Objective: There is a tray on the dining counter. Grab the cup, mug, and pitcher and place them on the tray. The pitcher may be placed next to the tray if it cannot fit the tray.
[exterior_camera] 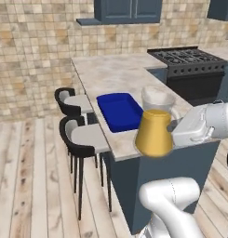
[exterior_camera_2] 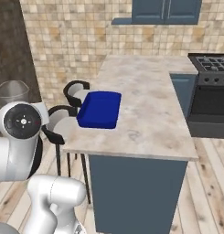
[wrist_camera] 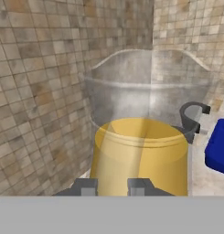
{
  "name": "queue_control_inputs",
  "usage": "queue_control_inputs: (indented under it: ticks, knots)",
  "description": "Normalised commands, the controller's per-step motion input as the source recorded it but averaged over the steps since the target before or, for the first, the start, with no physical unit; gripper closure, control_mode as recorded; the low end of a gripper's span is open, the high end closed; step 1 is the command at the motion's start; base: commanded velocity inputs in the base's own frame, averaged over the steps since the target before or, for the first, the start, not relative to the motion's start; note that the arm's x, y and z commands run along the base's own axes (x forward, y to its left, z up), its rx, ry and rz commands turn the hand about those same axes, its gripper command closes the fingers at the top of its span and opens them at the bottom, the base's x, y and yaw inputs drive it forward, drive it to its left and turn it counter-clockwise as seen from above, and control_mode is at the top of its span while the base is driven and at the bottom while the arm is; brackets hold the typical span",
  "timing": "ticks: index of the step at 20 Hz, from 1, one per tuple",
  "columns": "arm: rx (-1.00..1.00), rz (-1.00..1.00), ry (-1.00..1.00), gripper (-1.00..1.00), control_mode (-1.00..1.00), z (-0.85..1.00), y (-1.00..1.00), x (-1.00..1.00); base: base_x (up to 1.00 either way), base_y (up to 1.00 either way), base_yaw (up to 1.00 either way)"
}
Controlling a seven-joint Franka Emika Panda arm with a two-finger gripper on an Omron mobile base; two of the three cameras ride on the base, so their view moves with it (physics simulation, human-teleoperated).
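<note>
The pitcher (exterior_camera: pixel 154 126) is clear glass with an orange-yellow lower part. It hangs upright in the air at the near end of the dining counter (exterior_camera: pixel 116 73), just right of the tray (exterior_camera: pixel 119 111). My gripper (exterior_camera: pixel 175 125) is shut on its right side. In the hand view the pitcher (wrist_camera: pixel 141 151) stands right in front of my gripper (wrist_camera: pixel 112 187), and the tray (wrist_camera: pixel 218 146) shows at the right edge. From the right base view the pitcher's clear neck (exterior_camera_2: pixel 12 91) rises above my arm, left of the tray (exterior_camera_2: pixel 99 109). The cup and the mug are out of view.
Two black-and-grey bar stools (exterior_camera: pixel 71 100) (exterior_camera: pixel 82 135) stand along the counter's left side. A black stove (exterior_camera: pixel 190 62) sits at the back right. Beige counter surface (exterior_camera_2: pixel 150 114) lies bare to the right of the tray.
</note>
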Motion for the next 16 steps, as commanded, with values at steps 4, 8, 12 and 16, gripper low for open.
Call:
queue_control_inputs:
  ticks: [4,8,12,16]
  knots:
    - [0.00,0.00,0.00,1.00,1.00,0.00,0.00,0.00,0.41,-0.42,0.24]
    - [0.00,0.00,0.00,1.00,1.00,0.00,0.00,0.00,0.42,-0.45,0.23]
    - [0.00,0.00,0.00,1.00,1.00,0.00,0.00,0.00,0.51,-0.35,0.19]
    - [0.00,0.00,0.00,1.00,1.00,0.00,0.00,0.00,0.44,-0.29,0.19]
